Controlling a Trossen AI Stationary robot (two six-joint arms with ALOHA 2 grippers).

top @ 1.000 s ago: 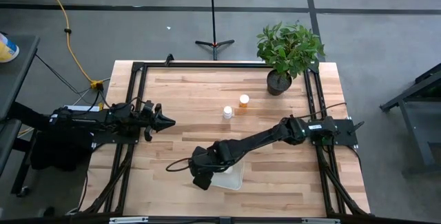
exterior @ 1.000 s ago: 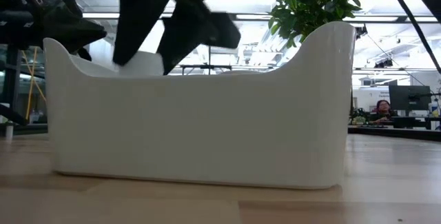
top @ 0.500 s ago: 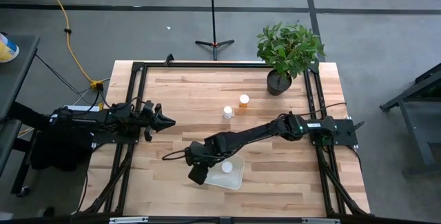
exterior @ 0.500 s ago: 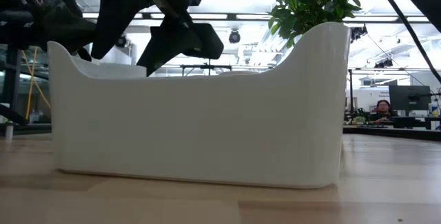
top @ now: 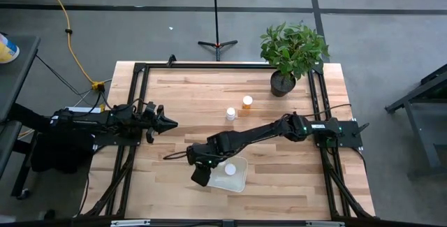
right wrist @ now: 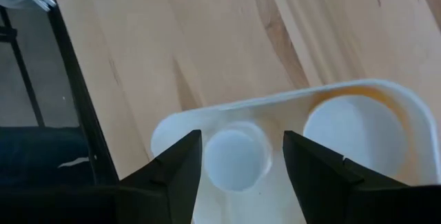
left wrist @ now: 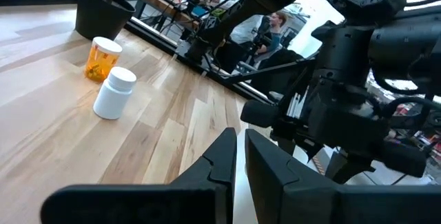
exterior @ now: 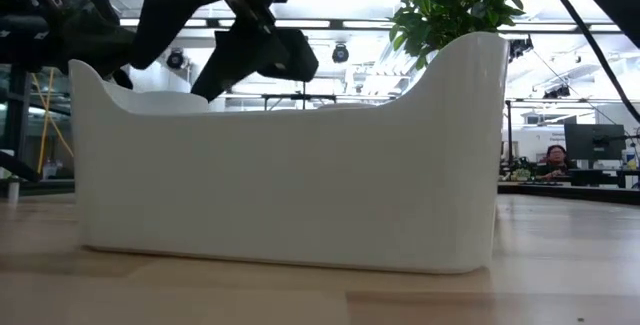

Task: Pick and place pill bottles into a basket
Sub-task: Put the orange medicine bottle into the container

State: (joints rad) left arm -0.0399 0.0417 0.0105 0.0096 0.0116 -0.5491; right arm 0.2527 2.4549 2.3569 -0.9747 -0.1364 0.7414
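The white basket (top: 237,179) stands on the table near its front edge and fills the low view (exterior: 300,185). My right gripper (top: 208,172) hangs open over the basket's left end (right wrist: 275,100). Its fingers stand on either side of a white-capped bottle (right wrist: 234,158) in the basket and do not touch it. A second white cap (right wrist: 351,134) sits beside that bottle. An orange bottle (top: 247,102) and a white bottle (top: 230,114) stand on the table farther back. My left gripper (top: 167,123) waits, shut, at the table's left.
A black pot with a green plant (top: 283,82) stands at the far right corner. Black frame rails (top: 136,101) run along the table's left and right sides. Bare wood (top: 188,94) lies between my left gripper and the two standing bottles.
My right gripper has drawn back toward the table's left edge and risen a little over the basket. A white-capped bottle that it covered before now shows standing in the basket.
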